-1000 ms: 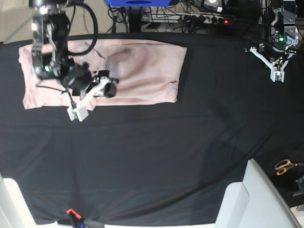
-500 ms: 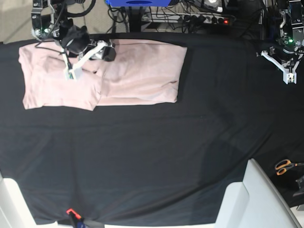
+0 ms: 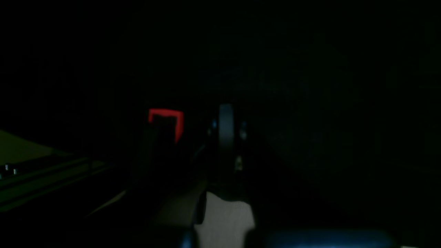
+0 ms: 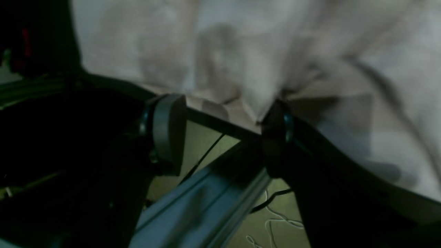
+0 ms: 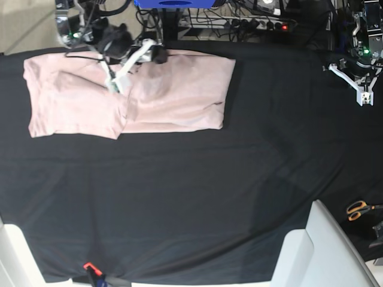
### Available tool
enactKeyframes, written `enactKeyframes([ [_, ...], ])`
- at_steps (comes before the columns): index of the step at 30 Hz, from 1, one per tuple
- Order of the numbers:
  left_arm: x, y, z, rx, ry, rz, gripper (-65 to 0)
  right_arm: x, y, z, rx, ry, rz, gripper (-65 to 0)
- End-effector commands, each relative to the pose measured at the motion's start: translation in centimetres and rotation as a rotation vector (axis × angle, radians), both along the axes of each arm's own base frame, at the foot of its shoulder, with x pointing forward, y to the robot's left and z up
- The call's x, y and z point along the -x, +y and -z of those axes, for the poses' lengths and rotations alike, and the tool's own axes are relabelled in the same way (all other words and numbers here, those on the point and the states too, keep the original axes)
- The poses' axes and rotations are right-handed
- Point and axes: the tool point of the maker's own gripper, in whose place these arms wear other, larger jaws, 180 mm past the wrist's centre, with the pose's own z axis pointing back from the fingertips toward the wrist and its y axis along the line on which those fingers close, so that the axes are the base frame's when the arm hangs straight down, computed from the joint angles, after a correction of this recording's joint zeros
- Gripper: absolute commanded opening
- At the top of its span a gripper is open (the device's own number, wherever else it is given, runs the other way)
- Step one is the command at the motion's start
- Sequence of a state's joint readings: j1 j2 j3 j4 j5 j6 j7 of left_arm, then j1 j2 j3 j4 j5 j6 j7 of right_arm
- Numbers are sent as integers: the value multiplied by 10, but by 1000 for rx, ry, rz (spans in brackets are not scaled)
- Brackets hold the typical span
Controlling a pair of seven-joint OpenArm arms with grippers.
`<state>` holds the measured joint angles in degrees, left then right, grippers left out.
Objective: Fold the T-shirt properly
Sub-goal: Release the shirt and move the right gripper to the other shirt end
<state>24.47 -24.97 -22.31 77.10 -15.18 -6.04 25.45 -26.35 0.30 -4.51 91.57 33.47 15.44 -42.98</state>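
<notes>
The pale pink T-shirt [image 5: 179, 89] lies part-folded on the black cloth at the back left, with one layer lapped over its left half. My right gripper [image 5: 133, 67] hovers over the shirt's back edge, jaws apart. In the right wrist view its fingers [image 4: 168, 131] stand wide with only floor and frame between them; the T-shirt [image 4: 241, 51] fills the view beyond, and a fold hangs right at the other fingertip. My left gripper [image 5: 361, 92] sits far off at the back right, shut and empty. The left wrist view is nearly black; the left gripper [image 3: 225, 134] shows its pads together.
A black cloth [image 5: 197, 197] covers the whole table. Orange-handled scissors [image 5: 359, 209] lie at the right edge. A white panel [image 5: 323, 251] stands at the front right corner. A small red clip [image 5: 90, 266] marks the front edge. Cables and a power strip [image 5: 257, 24] run behind the table.
My right gripper has travelled from the shirt's front edge up to its back edge. A layer of cloth now lies folded over the left half. The left arm shifted slightly right.
</notes>
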Motion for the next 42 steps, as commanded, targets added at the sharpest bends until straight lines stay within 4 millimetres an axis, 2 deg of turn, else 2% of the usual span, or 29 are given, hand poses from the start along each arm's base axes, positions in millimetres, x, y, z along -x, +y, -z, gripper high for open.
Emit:
enactKeyframes([
  [1,-7,8,-10,-28,-27,7,-650,-6,2,-6,-17,-29,6,-326],
  [4,-7,8,-10,-28,-27,7,-650,-12,0,-8,-15,-55,17,-375],
  [11,-5,8,-9,-26,-24,5,-650,-13,-2,-7,-11,-56,22,-576],
  [14,-5,8,-9,-26,-24,5,-650,-13,-3,-7,-9,-54,27,-641],
  [17,-5,8,-9,-26,-24,5,-650,-12,-6,-5,0,-42,42,-650],
  [20,-5,8,-10,-27,-24,6,-650,-12,-17,0,43,6,122,-650],
  [28,-6,9,-10,-29,-24,7,-650,-14,-36,-8,105,52,198,-650],
  [37,-6,8,-10,-28,-23,8,-650,1,-35,-4,116,128,218,-650],
  [42,-6,7,-9,-26,-21,11,-650,-2,-37,-7,121,114,222,-650],
])
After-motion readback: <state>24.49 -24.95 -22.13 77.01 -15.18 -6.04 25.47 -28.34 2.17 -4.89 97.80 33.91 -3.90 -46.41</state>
